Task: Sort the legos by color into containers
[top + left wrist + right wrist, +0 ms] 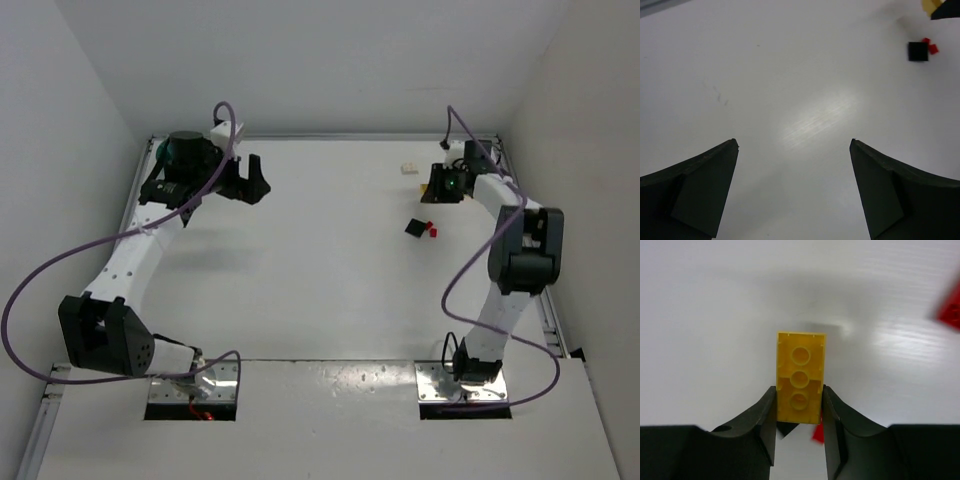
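Currently: yellow lego (800,377), far right, pinched between the right gripper (799,391) fingers. Step, by my judgement: carry to the teal bowl (157,148), far left, mostly hidden beneath the left arm. Left gripper (794,145) spread, empty. Black lego (414,227) and red lego (432,232) just near of the pick. Far wall close; room lies leftward across the table's (320,290) middle.

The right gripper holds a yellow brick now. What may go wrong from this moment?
1. The right gripper pinches the yellow brick only at its near end. Most of it sticks out past the fingertips, so it may pivot or slip during the carry.
2. A red brick and a black brick lie close to that gripper. A low sweep might knock them away.
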Robot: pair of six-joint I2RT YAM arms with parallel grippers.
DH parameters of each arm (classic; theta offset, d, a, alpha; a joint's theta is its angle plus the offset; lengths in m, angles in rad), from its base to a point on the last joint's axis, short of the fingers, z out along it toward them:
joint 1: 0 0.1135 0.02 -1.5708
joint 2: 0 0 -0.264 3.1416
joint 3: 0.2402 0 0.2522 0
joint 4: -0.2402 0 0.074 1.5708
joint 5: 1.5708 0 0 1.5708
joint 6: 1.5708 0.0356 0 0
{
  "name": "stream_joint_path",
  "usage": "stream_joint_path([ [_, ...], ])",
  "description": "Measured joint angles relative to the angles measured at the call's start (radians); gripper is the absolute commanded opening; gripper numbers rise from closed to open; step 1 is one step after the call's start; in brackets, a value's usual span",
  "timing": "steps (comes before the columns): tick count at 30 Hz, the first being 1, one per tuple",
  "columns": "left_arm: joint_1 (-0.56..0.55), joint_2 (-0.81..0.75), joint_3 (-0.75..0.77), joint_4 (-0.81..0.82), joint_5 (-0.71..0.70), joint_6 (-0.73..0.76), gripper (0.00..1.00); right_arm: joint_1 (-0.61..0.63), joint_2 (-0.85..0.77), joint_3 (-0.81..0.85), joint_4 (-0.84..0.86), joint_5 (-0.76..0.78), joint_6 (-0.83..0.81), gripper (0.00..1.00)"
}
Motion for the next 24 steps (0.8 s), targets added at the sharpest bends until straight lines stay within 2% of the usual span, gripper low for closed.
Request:
stream_joint_path([
  [5, 0.003, -0.021, -0.068, 0.036, 0.222, -0.127, 0.97, 0.15, -0.318, -0.192, 0.005, -0.218, -0.105, 0.0],
  [9, 0.002, -0.021, -0.149, 0.127, 0.369, -0.29, 0.94, 0.285, -0.418, -0.2, 0.01, -0.32, -0.13, 0.0],
  [16, -0.004, 0.011, -0.195, 0.241, 0.513, -0.519, 0.92, 0.509, -0.448, -0.201, 0.005, -0.342, -0.132, 0.0],
  [24, -0.042, 0.051, -0.201, 0.294, 0.549, -0.613, 0.91, 0.654, -0.443, -0.175, -0.034, -0.291, -0.171, 0.0],
])
